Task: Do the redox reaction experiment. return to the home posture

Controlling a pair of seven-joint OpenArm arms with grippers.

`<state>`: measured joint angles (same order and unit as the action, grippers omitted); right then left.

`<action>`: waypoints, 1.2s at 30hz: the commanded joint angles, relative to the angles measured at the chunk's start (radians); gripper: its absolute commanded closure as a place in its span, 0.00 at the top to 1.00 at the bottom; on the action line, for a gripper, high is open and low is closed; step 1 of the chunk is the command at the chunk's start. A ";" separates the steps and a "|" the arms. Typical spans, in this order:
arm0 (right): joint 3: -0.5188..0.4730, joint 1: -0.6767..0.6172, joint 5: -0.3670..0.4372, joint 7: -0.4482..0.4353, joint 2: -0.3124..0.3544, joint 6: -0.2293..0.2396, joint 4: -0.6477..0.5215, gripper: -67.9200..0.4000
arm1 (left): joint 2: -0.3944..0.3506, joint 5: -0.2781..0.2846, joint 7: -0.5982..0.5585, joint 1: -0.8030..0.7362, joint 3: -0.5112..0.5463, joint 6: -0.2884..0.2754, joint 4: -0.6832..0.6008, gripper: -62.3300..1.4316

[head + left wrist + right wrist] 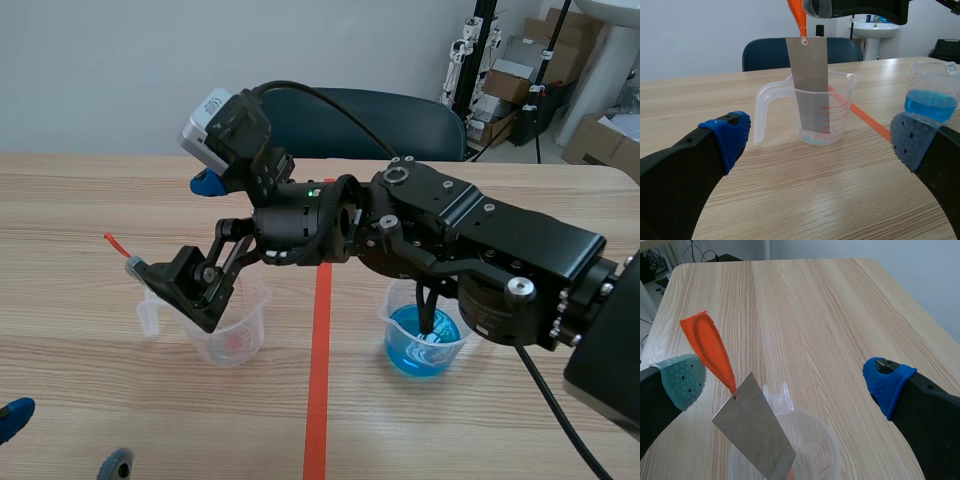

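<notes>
A grey metal strip point(810, 85) with an orange tag point(707, 347) stands tilted in a clear measuring beaker point(235, 335) left of the tape line. My right gripper point(172, 225) reaches across the middle and hangs open over that beaker. Its grey-green pad point(682, 380) is right beside the tag, and its blue pad point(887, 382) is far off to the other side. A second beaker point(425, 335), holding blue liquid, stands under the right arm. My left gripper point(65, 440) is low at the near left, open and holding nothing. The clear beaker point(840, 110) stands ahead of it.
An orange-red tape line point(318, 380) runs down the table between the two beakers. A dark chair point(380, 120) stands behind the far edge, with boxes and stands point(520, 80) at the back right. The right arm's body point(480, 250) spans the middle of the table.
</notes>
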<state>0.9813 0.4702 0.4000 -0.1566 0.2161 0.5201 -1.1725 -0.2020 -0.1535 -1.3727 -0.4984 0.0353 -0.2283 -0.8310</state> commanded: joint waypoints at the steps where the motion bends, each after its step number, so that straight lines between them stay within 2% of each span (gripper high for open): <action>1: -0.013 0.020 0.011 -0.019 -0.006 0.000 -0.010 1.00 | 0.002 0.003 -0.013 0.003 0.003 0.001 -0.014 0.94; 27: -0.013 0.020 0.010 -0.018 -0.005 0.000 -0.010 1.00 | -0.013 0.003 -0.014 -0.022 0.003 0.002 -0.014 0.93; 31: -0.013 0.020 0.011 -0.018 -0.006 0.000 -0.010 1.00 | -0.056 0.003 -0.015 -0.061 0.002 0.014 -0.024 0.82; 36: -0.013 0.020 0.011 -0.019 -0.006 0.000 -0.010 1.00 | -0.164 0.016 -0.018 -0.131 0.002 0.061 -0.075 0.58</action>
<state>0.9813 0.4702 0.4000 -0.1566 0.2161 0.5201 -1.1725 -0.3347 -0.1524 -1.3731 -0.6170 0.0353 -0.1677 -0.8730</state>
